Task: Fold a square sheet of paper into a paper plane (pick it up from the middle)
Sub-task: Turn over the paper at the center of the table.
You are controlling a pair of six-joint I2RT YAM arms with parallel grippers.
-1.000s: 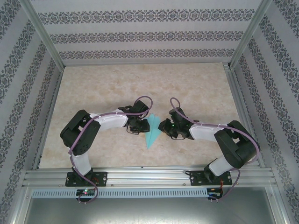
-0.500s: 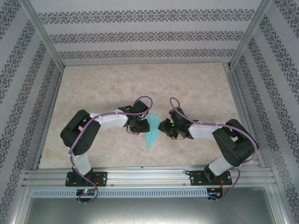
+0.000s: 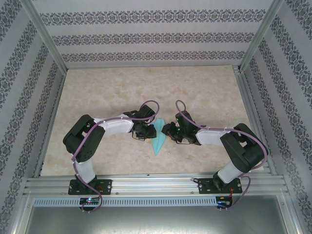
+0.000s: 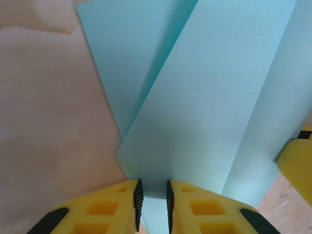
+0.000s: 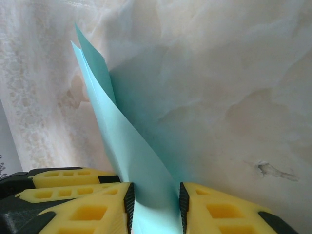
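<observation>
On the desk (image 3: pixel 122 87), top external view: we see the teal paper plane (image 3: pixel 159 141) lying between the two arms, its narrow tip pointing toward the near edge. The left gripper (image 3: pixel 146 130) meets its left side and the right gripper (image 3: pixel 168 130) its right side, both at the broad far end. The two grippers face each other, close together, with the paper between them.

In the left wrist view we look along the left gripper (image 4: pixel 152 196). Its yellow fingers (image 4: pixel 112 204) are drawn almost together and pinch an edge of the paper plane (image 4: pixel 204 107) between the black pads. Folded layers fan away from the grip, one panel overlapping another. A yellow finger of the right gripper (image 4: pixel 297 163) shows at the right edge, against the paper. The marbled desk (image 4: pixel 44 122) lies to the left.

In the right wrist view, the right gripper (image 5: pixel 155 200) holds the paper plane (image 5: pixel 126 141) between its fingers (image 5: pixel 214 209); the sheet fills the gap from pad to pad. From there a flap rises upright and curves to a point above the desk (image 5: pixel 234 87).
</observation>
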